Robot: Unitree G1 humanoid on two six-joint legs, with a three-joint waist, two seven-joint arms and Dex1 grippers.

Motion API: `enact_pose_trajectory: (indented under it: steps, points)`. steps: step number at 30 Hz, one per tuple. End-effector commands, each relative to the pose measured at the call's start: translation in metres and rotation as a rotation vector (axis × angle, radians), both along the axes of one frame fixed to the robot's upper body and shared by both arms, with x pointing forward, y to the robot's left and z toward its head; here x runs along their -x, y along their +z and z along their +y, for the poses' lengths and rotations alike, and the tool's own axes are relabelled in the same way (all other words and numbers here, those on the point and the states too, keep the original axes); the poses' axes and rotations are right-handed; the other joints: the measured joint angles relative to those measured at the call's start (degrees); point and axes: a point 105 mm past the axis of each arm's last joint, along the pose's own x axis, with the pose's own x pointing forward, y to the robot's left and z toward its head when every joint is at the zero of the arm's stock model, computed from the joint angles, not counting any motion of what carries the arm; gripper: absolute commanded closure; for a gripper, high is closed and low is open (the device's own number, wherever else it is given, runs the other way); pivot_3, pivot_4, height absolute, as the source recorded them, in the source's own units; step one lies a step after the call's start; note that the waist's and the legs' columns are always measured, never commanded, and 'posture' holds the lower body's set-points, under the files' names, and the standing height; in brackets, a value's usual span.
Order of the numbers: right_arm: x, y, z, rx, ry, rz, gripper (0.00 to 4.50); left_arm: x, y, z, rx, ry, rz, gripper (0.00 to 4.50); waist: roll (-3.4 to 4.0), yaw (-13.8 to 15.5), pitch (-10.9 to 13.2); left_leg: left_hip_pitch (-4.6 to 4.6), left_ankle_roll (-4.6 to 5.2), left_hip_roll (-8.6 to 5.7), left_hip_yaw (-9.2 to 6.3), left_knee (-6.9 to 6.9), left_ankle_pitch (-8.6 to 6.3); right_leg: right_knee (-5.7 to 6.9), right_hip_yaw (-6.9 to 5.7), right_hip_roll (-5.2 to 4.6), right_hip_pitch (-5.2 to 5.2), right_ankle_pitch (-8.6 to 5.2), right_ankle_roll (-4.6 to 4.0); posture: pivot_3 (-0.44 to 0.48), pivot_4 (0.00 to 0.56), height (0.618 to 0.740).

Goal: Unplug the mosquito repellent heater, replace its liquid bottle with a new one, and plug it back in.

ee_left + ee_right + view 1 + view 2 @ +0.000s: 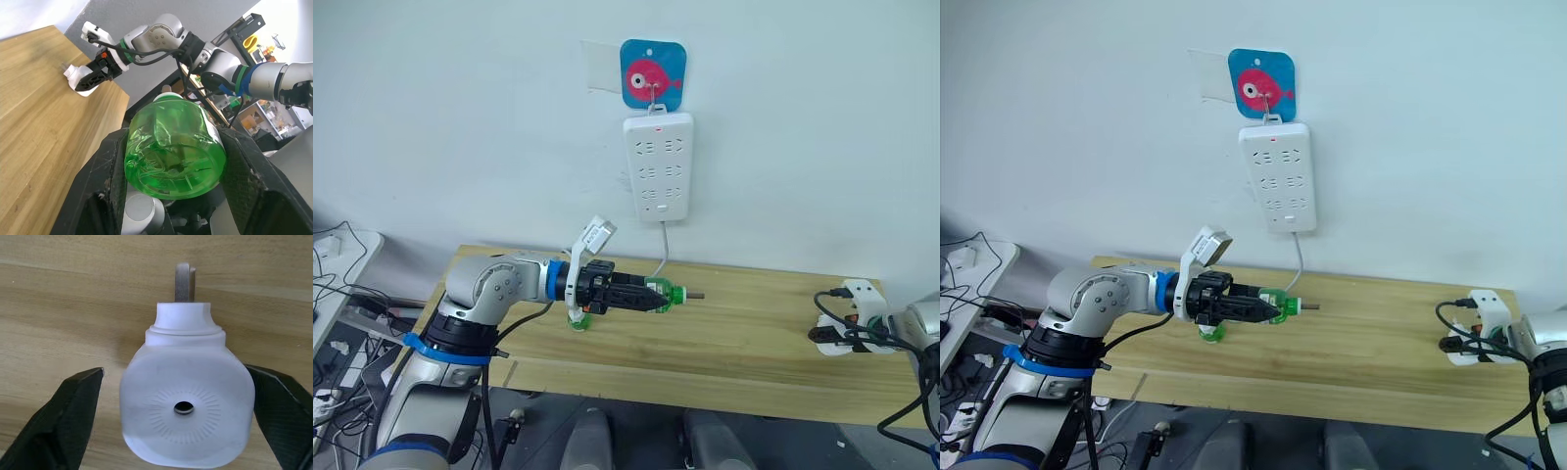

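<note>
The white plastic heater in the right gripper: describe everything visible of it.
The small white rounded plastic heater has a smooth, matt shell with a round hole in one face, ringed by fine radiating lines. A stepped neck ends in metal plug prongs, so it is unplugged. It sits between the right gripper's black fingers; the near one stands just clear, the other meets its side. It is over the wooden table near its right end; contact below is unclear.

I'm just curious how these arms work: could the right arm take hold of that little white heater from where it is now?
Probably yes. The right gripper already has its open fingers on either side of the heater. Whether the fingers touch it yet is unclear.
</note>
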Motion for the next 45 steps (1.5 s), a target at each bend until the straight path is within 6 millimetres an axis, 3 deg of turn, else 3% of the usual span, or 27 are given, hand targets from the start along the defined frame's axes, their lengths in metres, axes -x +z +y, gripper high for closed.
enact_pose_trajectory:
  steps: [1,5,9,13,18,21,27,31,35,45]
  points:
    - [0.000,0.033,-0.014,0.036,0.002,-0.068,0.03,0.001,0.008,-0.002,0.021,-0.021,-0.037,2.25,0.07,0.27,0.02,0.00,0.00,-0.02,0.01,0.00,0.00,0.00,0.01,-0.02,0.00,0.00,0.00,0.076,0.172,0.740]
    - [0.004,0.074,-0.008,0.004,0.000,-0.142,0.03,0.000,0.007,-0.003,0.034,-0.026,-0.032,2.25,0.08,0.35,0.02,0.00,0.00,-0.03,0.02,0.02,0.00,0.00,0.01,-0.04,0.00,0.00,0.00,0.049,0.166,0.740]
    - [0.001,0.134,0.020,-0.150,0.005,-0.334,0.03,-0.006,0.009,-0.005,0.065,0.009,-0.121,2.25,0.09,0.05,0.00,0.01,-0.01,-0.02,0.02,0.00,0.01,0.02,0.02,-0.03,0.00,0.00,0.00,0.036,0.159,0.740]
    - [0.003,0.166,0.053,-0.393,0.018,-0.557,0.03,-0.024,0.016,-0.018,0.136,0.131,-0.323,2.25,0.00,0.16,-0.05,0.03,-0.19,-0.01,-0.01,0.03,0.11,0.03,-0.04,-0.03,0.06,0.00,0.00,0.002,0.161,0.740]
    - [0.007,0.172,0.088,-0.713,-0.061,-0.826,0.03,-0.051,0.027,-0.033,0.203,0.302,-0.533,2.25,-0.02,0.21,-0.09,-0.02,-0.24,-0.04,-0.02,-0.02,0.12,-0.03,-0.05,-0.08,0.08,0.01,0.00,-0.017,0.162,0.740]
    - [0.006,0.184,0.116,-0.925,-0.108,-0.964,0.03,-0.056,0.027,-0.042,0.218,0.340,-0.606,2.25,0.04,-0.20,-0.10,-0.08,-0.24,-0.06,0.08,-0.02,0.13,0.05,0.05,-0.12,-0.04,0.01,0.00,-0.028,0.160,0.740]
    - [0.023,0.175,0.178,-1.109,-0.060,-0.912,0.03,-0.055,0.022,-0.060,0.235,0.340,-0.677,2.25,0.12,-1.14,-0.15,-0.09,-0.09,-0.04,0.02,-0.10,0.04,0.09,-0.02,-0.10,-0.07,0.01,0.00,-0.043,0.157,0.740]
    - [0.028,0.168,0.194,-1.182,-0.110,-0.834,0.03,-0.061,0.020,-0.068,0.245,0.395,-0.700,2.25,0.11,-1.94,-0.15,-0.17,-0.04,-0.13,0.10,-0.02,0.01,0.02,0.06,-0.21,-0.08,0.01,0.02,-0.038,0.158,0.740]
    - [0.024,0.177,0.210,-1.258,-0.143,-0.807,0.03,-0.054,0.019,-0.077,0.265,0.384,-0.715,2.25,0.11,-2.97,-0.15,-0.12,-0.09,-0.14,0.08,0.02,0.05,0.09,0.07,-0.18,-0.07,0.07,0.14,-0.037,0.158,0.740]
    - [0.016,0.182,0.226,-1.255,-0.132,-0.780,0.03,-0.037,0.017,-0.083,0.281,0.328,-0.727,2.25,0.11,-3.75,-0.16,-0.08,-0.10,-0.06,0.03,-0.03,0.06,0.08,0.06,-0.05,-0.04,0.06,0.14,-0.028,0.155,0.740]
